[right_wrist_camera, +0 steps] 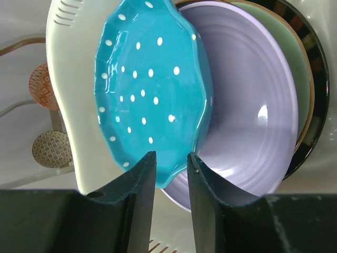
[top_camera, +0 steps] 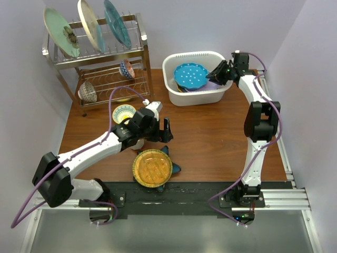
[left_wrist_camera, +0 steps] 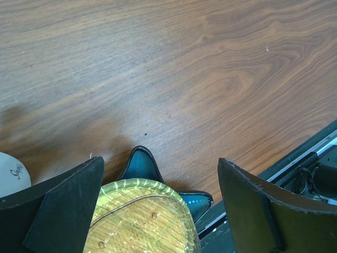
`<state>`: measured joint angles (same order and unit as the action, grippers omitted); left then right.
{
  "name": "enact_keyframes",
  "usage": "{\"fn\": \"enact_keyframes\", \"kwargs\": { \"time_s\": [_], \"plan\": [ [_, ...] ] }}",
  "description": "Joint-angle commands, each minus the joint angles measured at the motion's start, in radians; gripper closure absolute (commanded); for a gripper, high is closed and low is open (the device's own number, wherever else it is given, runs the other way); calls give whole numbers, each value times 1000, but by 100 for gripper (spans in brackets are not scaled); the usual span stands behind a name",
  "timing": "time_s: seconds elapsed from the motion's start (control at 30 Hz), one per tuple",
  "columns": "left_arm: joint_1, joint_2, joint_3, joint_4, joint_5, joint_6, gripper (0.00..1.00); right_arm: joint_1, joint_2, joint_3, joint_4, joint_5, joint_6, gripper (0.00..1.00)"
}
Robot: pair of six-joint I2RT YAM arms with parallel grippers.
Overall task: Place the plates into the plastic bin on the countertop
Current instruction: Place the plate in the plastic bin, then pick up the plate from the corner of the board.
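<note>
Countertop (top_camera: 210,137): star plate (top_camera: 177,168) mostly under amber plate (top_camera: 152,168)

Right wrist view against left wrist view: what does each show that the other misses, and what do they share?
Right wrist only: blue dotted plate on the lavender plate inside the plastic bin, right gripper narrowly parted at its rim. Left wrist only: amber plate on the teal star-shaped plate on the countertop, left gripper wide open. Both: a gripper framing stacked plates; no object appears in both.
</note>
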<state>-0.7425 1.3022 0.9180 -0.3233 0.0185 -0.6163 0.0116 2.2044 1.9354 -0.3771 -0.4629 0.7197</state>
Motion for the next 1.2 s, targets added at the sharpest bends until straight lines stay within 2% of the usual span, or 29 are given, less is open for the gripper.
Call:
{"fn": "enact_keyframes", "kwargs": {
  "time_s": [0.0, 0.17, 0.27, 0.3, 0.4, 0.6, 0.67, 0.77, 1.17],
  "plan": [
    [-1, -14, -2, 33, 3, 7, 6, -7, -46, 28, 27, -23, -14, 65],
    [-3, -18, -2, 32, 5, 6, 6, -10, -54, 27, 26, -25, -17, 58],
    [-3, -27, -5, 33, 5, 4, 6, -10, -67, 22, 26, -29, -28, 48],
    [-1, -30, -5, 30, 5, 6, 6, -9, -80, 20, 27, -31, -28, 41],
    [-1, -35, -7, 32, 5, 6, 6, -9, -112, -6, 47, -25, -35, 29],
    [-3, -40, -4, 36, 11, 4, 6, -6, -178, -12, 12, -8, -48, 19],
    [-1, -41, -2, 35, 11, 3, 6, -1, -221, -42, 10, 9, -55, 10],
    [-1, -49, -4, 35, 8, 1, 6, 13, -293, -111, 38, 27, -54, 3],
    [-3, -100, 15, -11, -15, 4, 5, 149, -468, -234, -6, 79, -118, 1]
  ]
}}
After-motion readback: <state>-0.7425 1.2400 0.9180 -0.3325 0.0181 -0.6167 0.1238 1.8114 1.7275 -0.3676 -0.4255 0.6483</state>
